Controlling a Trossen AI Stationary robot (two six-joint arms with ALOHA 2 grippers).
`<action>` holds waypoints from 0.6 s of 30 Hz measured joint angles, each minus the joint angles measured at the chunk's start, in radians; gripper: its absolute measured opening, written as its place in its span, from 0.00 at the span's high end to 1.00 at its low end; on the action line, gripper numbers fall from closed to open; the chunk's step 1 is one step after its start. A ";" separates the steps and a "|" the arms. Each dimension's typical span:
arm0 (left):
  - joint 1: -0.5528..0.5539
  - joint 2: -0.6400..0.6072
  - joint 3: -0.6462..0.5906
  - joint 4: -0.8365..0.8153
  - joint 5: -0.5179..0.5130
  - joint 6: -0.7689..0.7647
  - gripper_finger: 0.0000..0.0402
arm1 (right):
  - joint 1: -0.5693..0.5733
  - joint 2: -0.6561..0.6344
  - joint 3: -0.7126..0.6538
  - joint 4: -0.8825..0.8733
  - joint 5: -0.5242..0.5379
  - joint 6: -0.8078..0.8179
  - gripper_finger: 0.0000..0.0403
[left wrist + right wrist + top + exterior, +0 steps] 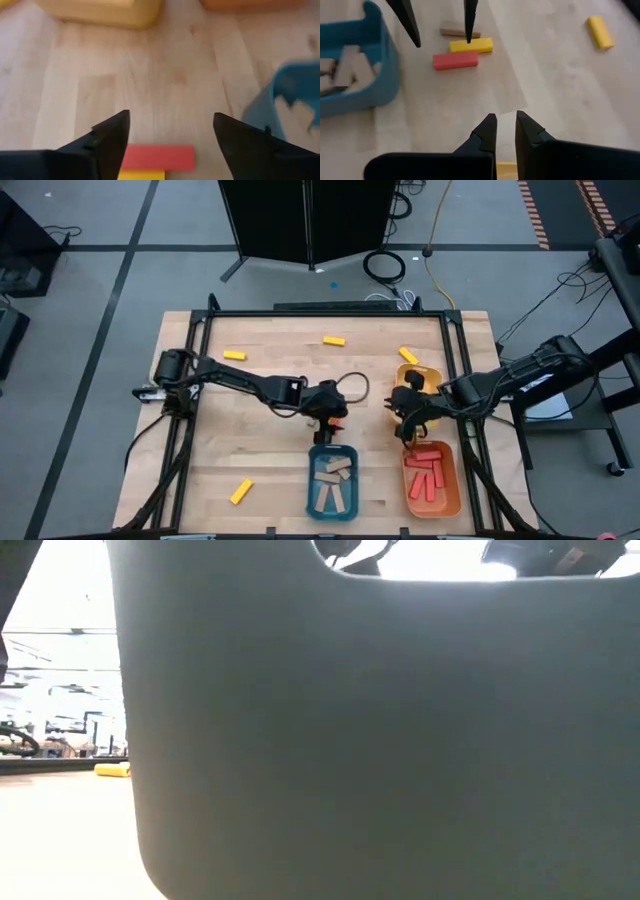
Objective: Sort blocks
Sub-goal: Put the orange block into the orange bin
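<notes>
The blue tray (332, 480) sits near the front edge of the desk (260, 460), and tan blocks (333, 472) lie inside it. The left claw (330, 420) hangs just behind the blue tray, over three small blocks on the bare wood. Its two fingers (112, 137) are spread apart and hold nothing. Seen from the left wrist, a red block (159, 157) lies flat on the wood between those fingers, with a yellow block (142, 175) touching its long side. Seen from the right wrist, the same red block (455, 60) and yellow block (471, 45) lie side by side, and a thin tan block (459, 33) lies just past the yellow one.

To the right of the blue tray sits the orange tray (433, 480), with red blocks (426, 473) lying in it. Behind the orange tray is the yellow tray (418, 378). The right claw (409, 423) hangs at the left edge of the yellow tray, to the right of the blue tray. Its fingers are pressed almost together and grip nothing.

More yellow blocks lie alone on the desk: one (241, 491) to the left of the blue tray near the front edge, and three (234, 355) (333, 339) far behind it.

In the low view, a big dark shape fills nearly everything, and I cannot tell what it is.
</notes>
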 joint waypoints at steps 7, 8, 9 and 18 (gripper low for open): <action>-0.027 0.060 0.109 -0.155 -0.065 0.036 0.15 | -0.076 -0.001 0.000 0.015 -0.221 0.132 1.00; -0.028 0.060 0.109 -0.157 -0.083 0.032 0.14 | -0.076 -0.001 0.000 0.016 -0.234 0.152 1.00; -0.028 0.060 0.109 -0.159 -0.098 0.018 0.13 | -0.075 -0.001 0.000 0.016 -0.240 0.169 1.00; 0.022 0.102 0.099 -0.189 -0.111 0.033 0.13 | -0.053 -0.001 0.000 0.040 -0.239 0.234 1.00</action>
